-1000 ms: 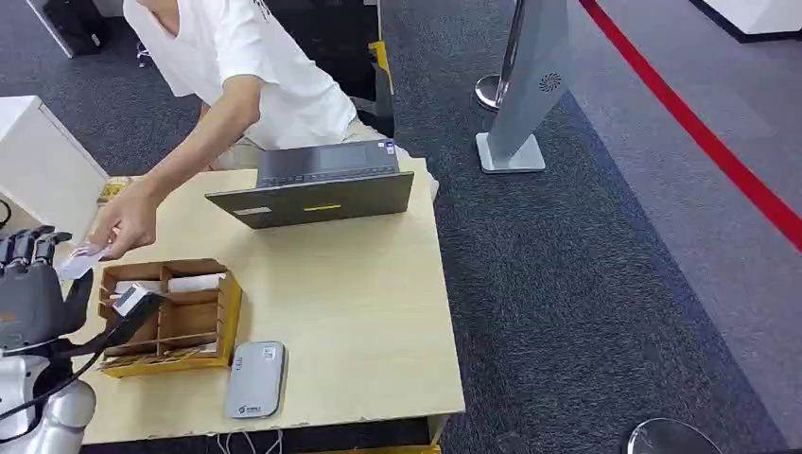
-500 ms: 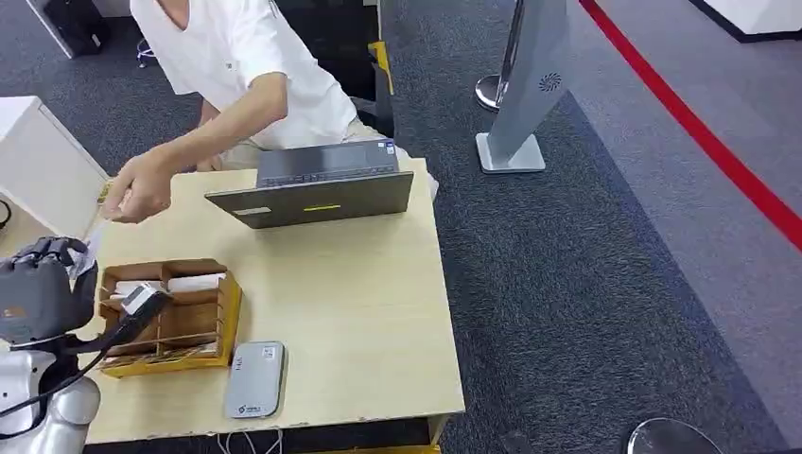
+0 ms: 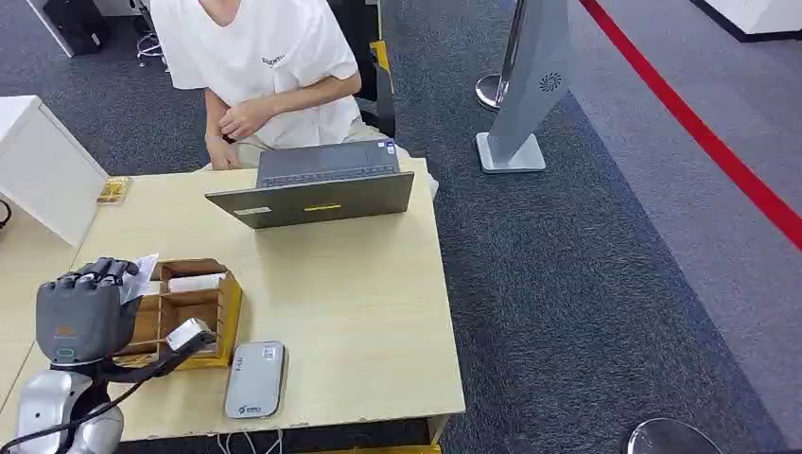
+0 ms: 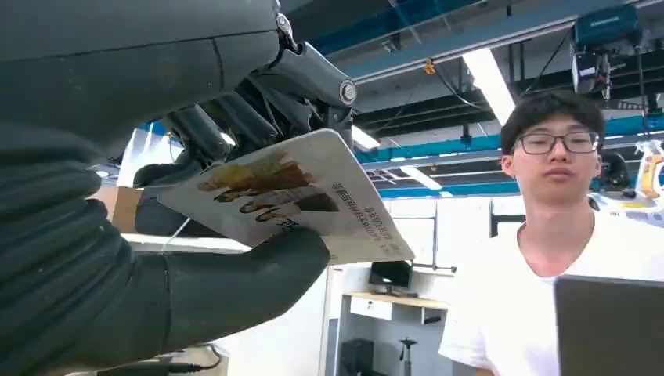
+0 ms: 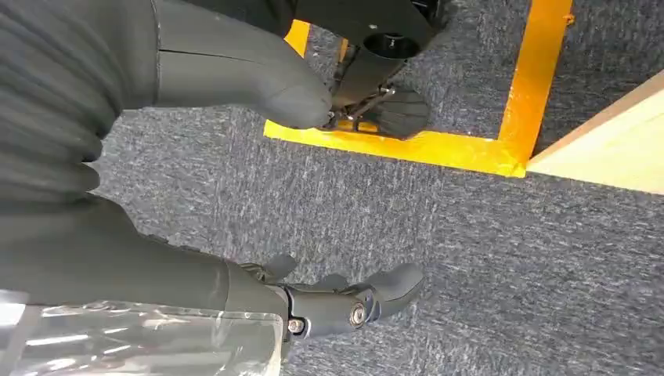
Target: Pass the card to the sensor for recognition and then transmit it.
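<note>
1. Left hand point(image 3: 87, 317): dark grey ribbed cover over the back, a small orange mark on it; darker fingers point(image 3: 99, 272) with rounded tips.
2. Behind the fingers, a polished silver wrist and forearm point(image 3: 59, 414); a black cable point(image 3: 113, 374) loops beside it.
3. Left wrist view: thick grey thumb point(image 4: 235, 286); black finger links with a silver pivot screw point(image 4: 347, 92).
4. Right hand point(image 5: 196, 180): same grey ribbed cover, smooth thumb point(image 5: 258, 78), dark fingers point(image 5: 352, 301) with a silver screw.

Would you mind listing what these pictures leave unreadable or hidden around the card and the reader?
- Card print: left wrist view, blurred, partly covered by the left hand.
- Card in head view: mostly behind the hand; only a corner shows.
- Wooden organizer contents: head view, too small.
- Grey reader markings: head view, too small.
</note>
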Motion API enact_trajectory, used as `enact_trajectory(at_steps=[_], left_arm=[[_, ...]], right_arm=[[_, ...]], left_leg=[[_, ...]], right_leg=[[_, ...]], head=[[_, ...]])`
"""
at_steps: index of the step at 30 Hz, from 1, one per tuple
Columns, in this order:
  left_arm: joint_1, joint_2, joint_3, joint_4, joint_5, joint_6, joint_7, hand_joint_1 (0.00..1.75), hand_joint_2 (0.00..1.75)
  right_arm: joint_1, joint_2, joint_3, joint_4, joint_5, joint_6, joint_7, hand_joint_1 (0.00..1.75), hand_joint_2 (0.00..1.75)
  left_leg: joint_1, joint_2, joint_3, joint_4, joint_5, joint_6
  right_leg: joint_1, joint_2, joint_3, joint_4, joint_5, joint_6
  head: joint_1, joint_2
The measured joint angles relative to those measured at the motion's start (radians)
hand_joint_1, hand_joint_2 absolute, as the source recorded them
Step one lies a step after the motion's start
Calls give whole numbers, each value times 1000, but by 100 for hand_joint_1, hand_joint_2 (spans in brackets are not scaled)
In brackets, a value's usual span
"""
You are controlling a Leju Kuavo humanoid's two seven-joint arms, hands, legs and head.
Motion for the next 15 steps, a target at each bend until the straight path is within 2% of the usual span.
enact_trajectory(at_steps=[6,15], left_arm=[[73,-3,-37,-79,-22,5,0,175,175],[92,-3,-41,-115,-22,6,0,175,175]], right_arm=[[4,0,-1,0,-3,-6,0,0,175],[5,0,-1,0,-3,-5,0,0,175]], left_leg=[[0,0,0,0,0,-1],[0,0,0,0,0,-1]], right_leg=[[0,0,0,0,0,0],[0,0,0,0,0,0]], head=[[0,0],[0,0]])
